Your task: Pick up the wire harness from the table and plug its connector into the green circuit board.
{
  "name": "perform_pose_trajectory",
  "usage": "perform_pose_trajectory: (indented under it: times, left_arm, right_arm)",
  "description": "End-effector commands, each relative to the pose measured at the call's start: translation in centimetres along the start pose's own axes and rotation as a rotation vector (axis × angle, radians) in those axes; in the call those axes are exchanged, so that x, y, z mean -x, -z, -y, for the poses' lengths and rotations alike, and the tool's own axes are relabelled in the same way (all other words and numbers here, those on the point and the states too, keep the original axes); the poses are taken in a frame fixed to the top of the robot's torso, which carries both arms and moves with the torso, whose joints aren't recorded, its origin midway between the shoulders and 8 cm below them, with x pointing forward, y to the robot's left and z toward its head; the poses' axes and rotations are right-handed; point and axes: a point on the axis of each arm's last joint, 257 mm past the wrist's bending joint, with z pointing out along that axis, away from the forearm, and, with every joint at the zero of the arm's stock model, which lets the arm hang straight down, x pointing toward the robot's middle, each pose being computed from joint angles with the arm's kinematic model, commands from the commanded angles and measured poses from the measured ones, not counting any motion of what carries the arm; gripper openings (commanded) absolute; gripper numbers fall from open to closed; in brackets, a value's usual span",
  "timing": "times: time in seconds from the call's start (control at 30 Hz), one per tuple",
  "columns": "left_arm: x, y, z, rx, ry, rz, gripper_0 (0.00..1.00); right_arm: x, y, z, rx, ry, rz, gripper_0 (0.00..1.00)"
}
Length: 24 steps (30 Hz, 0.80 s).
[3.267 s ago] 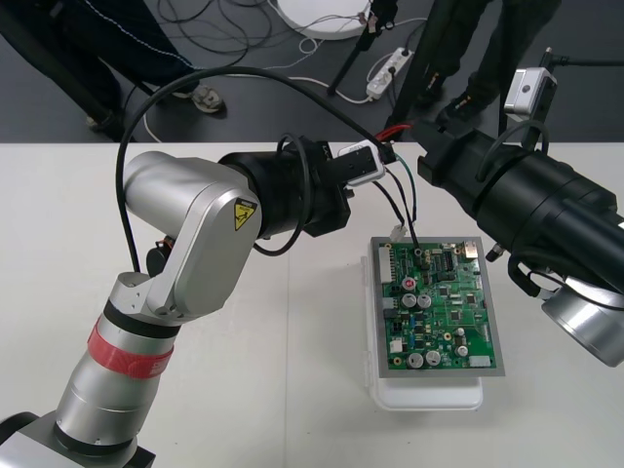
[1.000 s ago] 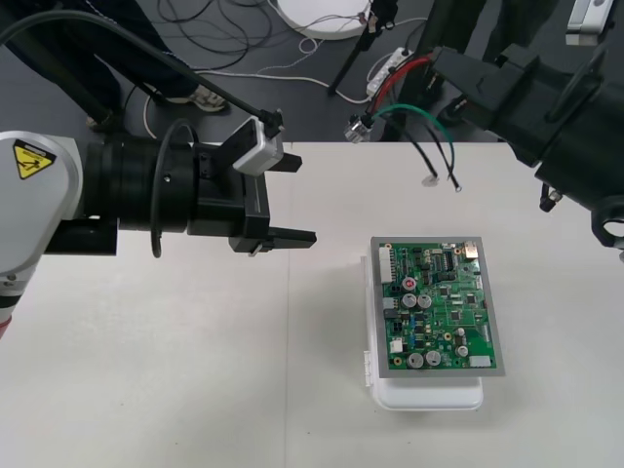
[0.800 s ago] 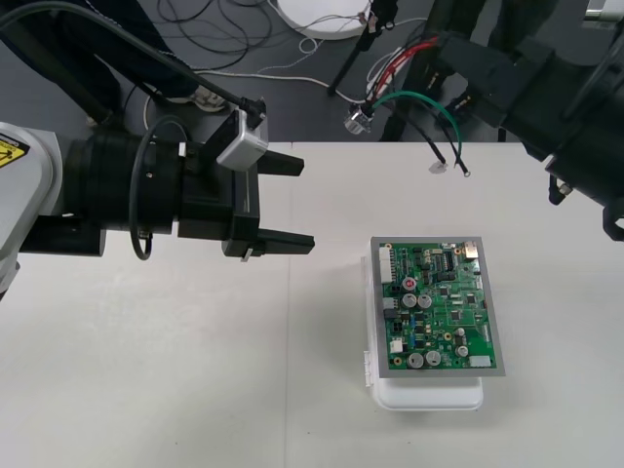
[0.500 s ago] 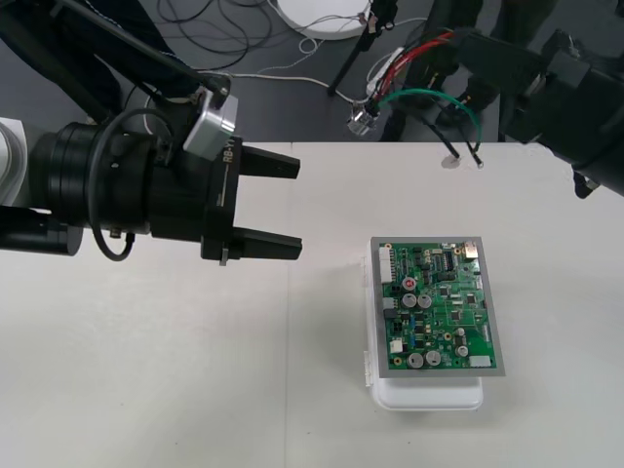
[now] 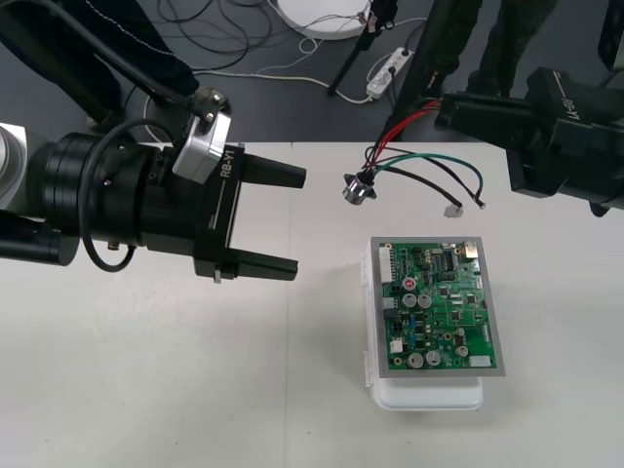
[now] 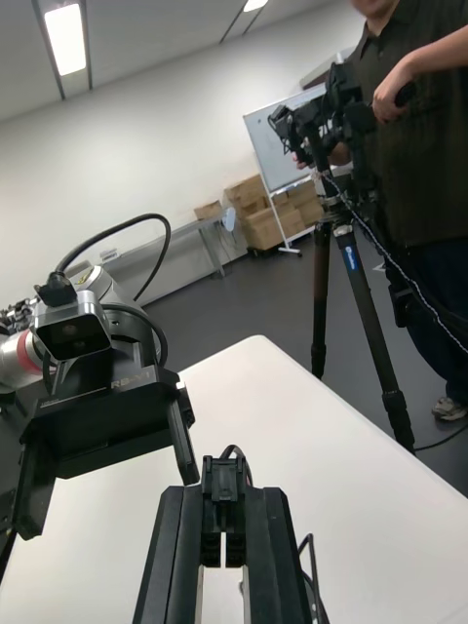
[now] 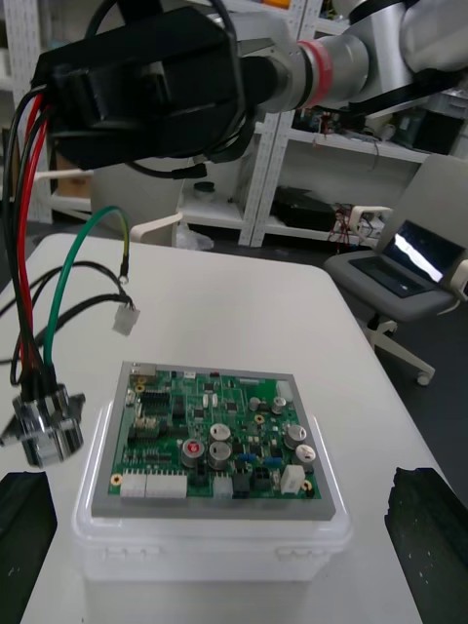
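Harness point(image 5: 357, 188) lower, nearer the board point(image 5: 441, 307) than before, clamped in right claw point(image 5: 444, 110); left claw point(image 5: 292, 221) splayed wide.

Seconds after both arms were crowding the far end of the green circuit board point(image 5: 439, 307), the left gripper point(image 5: 299, 221) is hanging well back over the table point(image 5: 195, 390), having swung out to the left of the board. The right gripper point(image 5: 444, 109) is coming back toward the board with the wire harness point(image 5: 390, 159) pinched between its fingers. The wire ends, which earlier reached down to the board's far edge, are now dangling clear of it. After swinging out past the table's far edge, the harness is coming back down, its round metal socket point(image 5: 358, 188) hanging just beyond the board's far left corner.
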Motion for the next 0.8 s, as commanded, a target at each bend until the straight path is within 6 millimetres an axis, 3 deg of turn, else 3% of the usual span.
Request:
perform_pose_trajectory:
  times: [0.03, 0.47, 0.8]
  left_arm:
    - [2.6, -0.9, -1.1, 0.045, -0.101, 0.064, 1.0]
    - [4.3, -2.5, -2.5, 0.068, -0.127, 0.224, 1.0]
    - [6.3, -3.1, -2.7, 0.074, -0.107, 0.301, 1.0]
  right_arm:
    - [2.4, -0.5, -1.1, 0.037, 0.065, -0.032, 0.0]
    - [1.7, -2.0, -3.5, 0.072, 0.044, -0.103, 0.0]
    - [1.2, -3.2, -3.7, 0.07, 0.087, -0.093, 0.0]
